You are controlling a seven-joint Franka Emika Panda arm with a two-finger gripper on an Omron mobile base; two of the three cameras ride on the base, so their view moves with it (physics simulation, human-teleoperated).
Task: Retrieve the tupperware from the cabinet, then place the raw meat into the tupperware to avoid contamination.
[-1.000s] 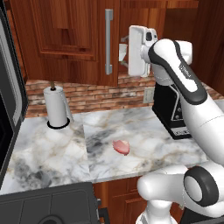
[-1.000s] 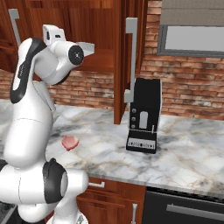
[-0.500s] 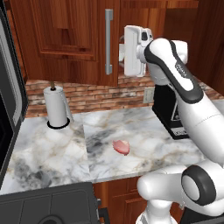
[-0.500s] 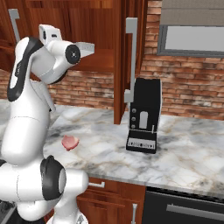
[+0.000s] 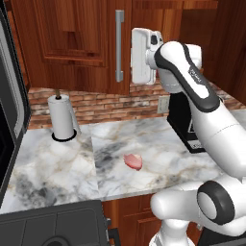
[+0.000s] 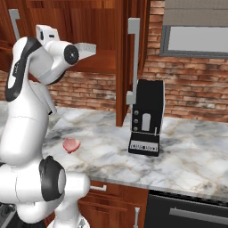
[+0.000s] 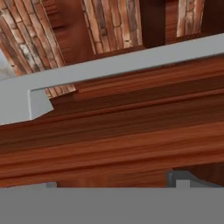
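Jaws gaping wide, the gripper (image 5: pixel 126 56) is nearing the reddish-brown wooden cabinet's (image 5: pixel 72 43) silver bar handle (image 7: pixel 109 72), lying at twelve o'clock; misaligned fingers risk glancing off the door.

Reddish-brown cabinet (image 5: pixel 72 43); pink-red raw meat (image 5: pixel 133 161); grey-veined white counter (image 5: pixel 57 163).

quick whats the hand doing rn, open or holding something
hand: open, holding nothing, raised at the cabinet next to its silver bar handle.
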